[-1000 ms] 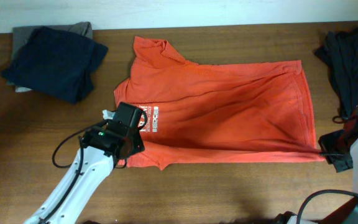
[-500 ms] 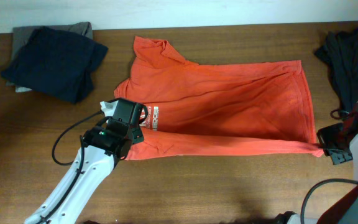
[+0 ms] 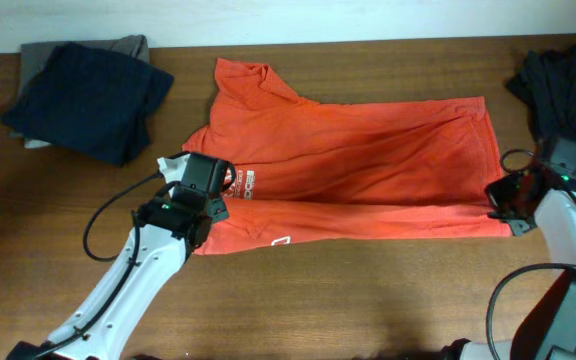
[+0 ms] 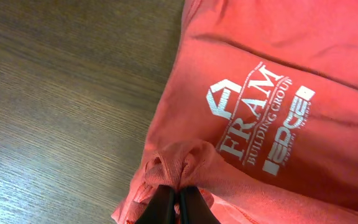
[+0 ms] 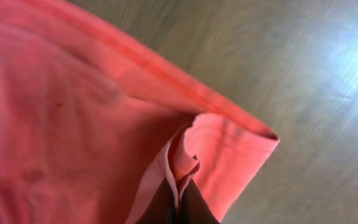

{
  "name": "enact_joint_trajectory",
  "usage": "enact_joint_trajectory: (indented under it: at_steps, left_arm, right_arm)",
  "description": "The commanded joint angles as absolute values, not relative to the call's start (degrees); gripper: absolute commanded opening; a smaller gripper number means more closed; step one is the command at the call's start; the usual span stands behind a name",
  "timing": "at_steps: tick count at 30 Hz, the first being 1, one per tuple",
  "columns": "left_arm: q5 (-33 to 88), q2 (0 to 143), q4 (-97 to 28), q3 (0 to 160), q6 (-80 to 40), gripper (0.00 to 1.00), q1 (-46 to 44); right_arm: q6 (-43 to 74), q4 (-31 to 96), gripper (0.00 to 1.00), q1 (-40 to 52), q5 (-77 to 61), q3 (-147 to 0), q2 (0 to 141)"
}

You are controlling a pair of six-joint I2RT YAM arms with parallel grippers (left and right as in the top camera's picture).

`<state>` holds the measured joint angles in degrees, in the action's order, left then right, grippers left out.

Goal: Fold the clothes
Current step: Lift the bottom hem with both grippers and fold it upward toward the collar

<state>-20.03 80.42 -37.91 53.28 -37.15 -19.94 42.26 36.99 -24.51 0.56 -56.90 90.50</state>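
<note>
A red-orange T-shirt (image 3: 368, 160) lies spread across the table, its lower long edge turned up and over as a band (image 3: 368, 220). White lettering (image 4: 253, 118) shows on its chest. My left gripper (image 3: 200, 200) is shut on a bunched fold of the T-shirt (image 4: 185, 163) at the band's left end. At the right end my right gripper (image 3: 508, 205) is shut on the shirt's hem corner (image 5: 185, 163), a pinch of cloth standing up between its fingers.
A dark navy garment pile (image 3: 88, 95) over grey cloth sits at the back left. Dark clothing (image 3: 563, 95) lies heaped at the right edge, just behind my right arm. Bare wooden table (image 3: 368, 300) runs along the front.
Both grippers have carried the shirt's near edge away from the table front and over the body, so the folded band has grown wider. A white patch now shows on its underside.
</note>
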Motion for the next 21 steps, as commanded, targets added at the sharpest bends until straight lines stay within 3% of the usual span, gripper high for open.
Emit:
enact_joint_trajectory:
  at_steps: [1,5,6,8,11,13,21]
  left_arm:
    - [-21.85,81.47,-37.23,54.06,-36.62,0.05,-19.2]
    - [-21.87,82.96,-35.7,54.06,-36.6,0.08,-19.2]
    - [-21.89,83.35,-35.33,54.06,-36.6,0.13,-19.2]
    - [-21.87,84.07,-34.46,54.06,-36.4,0.28,-19.22]
    - [-21.89,84.88,-33.43,54.06,-36.25,0.45,-19.2]
    - [-21.87,85.19,-32.49,54.06,-34.74,0.59,-19.2]
    - [-15.05,84.99,-35.92,57.87,-31.18,0.78,-19.2]
  right_arm:
    - [42.94,35.88,0.04,-22.61,5.23,-58.02,91.77]
    - [42.94,35.07,0.05,-22.52,5.45,-58.02,93.12]
    - [42.94,35.07,0.09,-22.52,5.48,-58.02,93.41]
    - [42.94,35.07,0.19,-22.52,6.11,-58.02,93.91]
    - [42.94,34.94,0.46,-22.5,7.53,-58.02,94.67]
    - [42.89,34.61,0.55,-22.52,8.27,-58.02,95.0]
    - [39.22,38.02,0.86,-22.57,5.63,-60.84,92.55]
